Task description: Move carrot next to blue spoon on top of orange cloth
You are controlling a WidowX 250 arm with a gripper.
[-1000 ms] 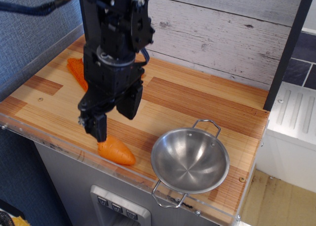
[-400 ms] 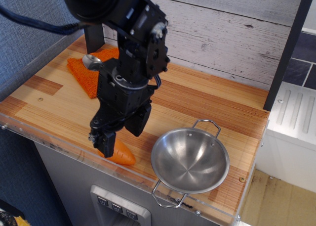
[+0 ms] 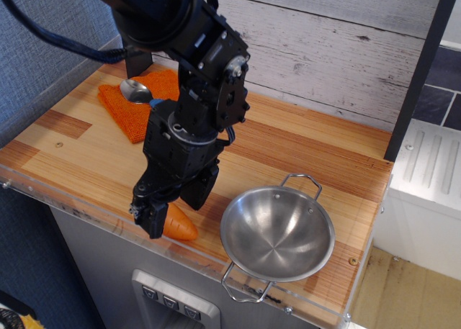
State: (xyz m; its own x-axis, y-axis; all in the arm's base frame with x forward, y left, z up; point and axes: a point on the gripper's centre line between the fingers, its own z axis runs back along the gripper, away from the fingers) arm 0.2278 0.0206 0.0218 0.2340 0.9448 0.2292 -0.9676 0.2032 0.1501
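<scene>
Arm bent steeply down, gripper (image 3: 171, 212) open astride carrot (image 3: 180, 227) at counter's front edge

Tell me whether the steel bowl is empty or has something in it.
Empty. The steel bowl sits upright on the counter, and its shiny inside shows only bare metal; the carrot lies outside it, to the left.

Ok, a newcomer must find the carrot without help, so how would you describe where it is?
Start at the steel bowl near the front edge of the wooden counter and look just to its left. The carrot lies there, under the gripper. It is small, smooth and cone-shaped, unlike the fuzzy orange cloth far back.
</scene>
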